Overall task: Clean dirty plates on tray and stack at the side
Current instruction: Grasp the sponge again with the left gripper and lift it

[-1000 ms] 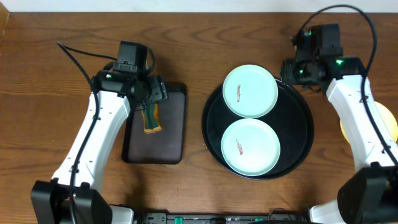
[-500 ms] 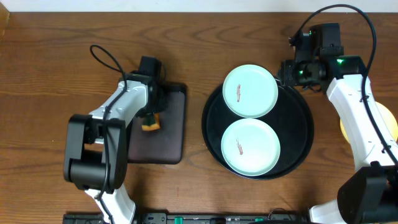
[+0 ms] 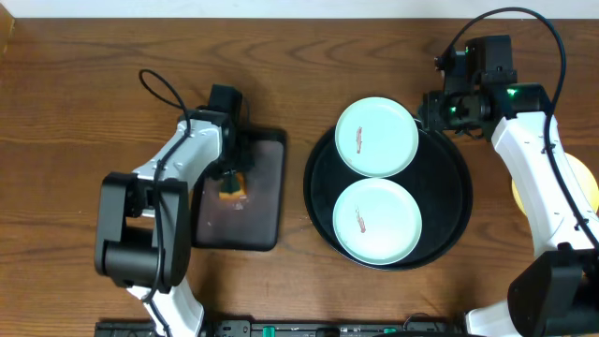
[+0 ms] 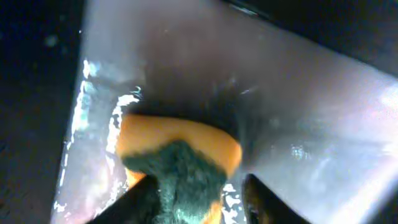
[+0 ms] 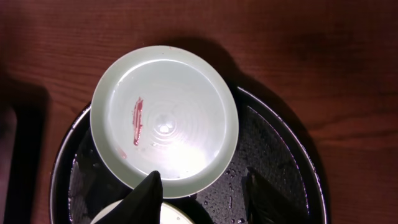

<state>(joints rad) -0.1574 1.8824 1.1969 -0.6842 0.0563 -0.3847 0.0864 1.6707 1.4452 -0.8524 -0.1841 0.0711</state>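
On the left, over the small black rectangular tray [image 3: 257, 220], the left gripper [image 4: 199, 199] is set astride the orange sponge with a green scouring face [image 4: 180, 149], presumably for wiping. Whether it is actually clamped cannot be told. On the right, the right gripper [image 5: 202, 196] is held partly open and empty over the large round glossy black tray [image 3: 447, 178], probably ready to take the far plate [image 3: 376, 138]. Two smeared mint-white plates are counted there, the near plate [image 3: 377, 221] included. One pale yellow plate [image 3: 590, 187] is seen at the right edge, off the tray.
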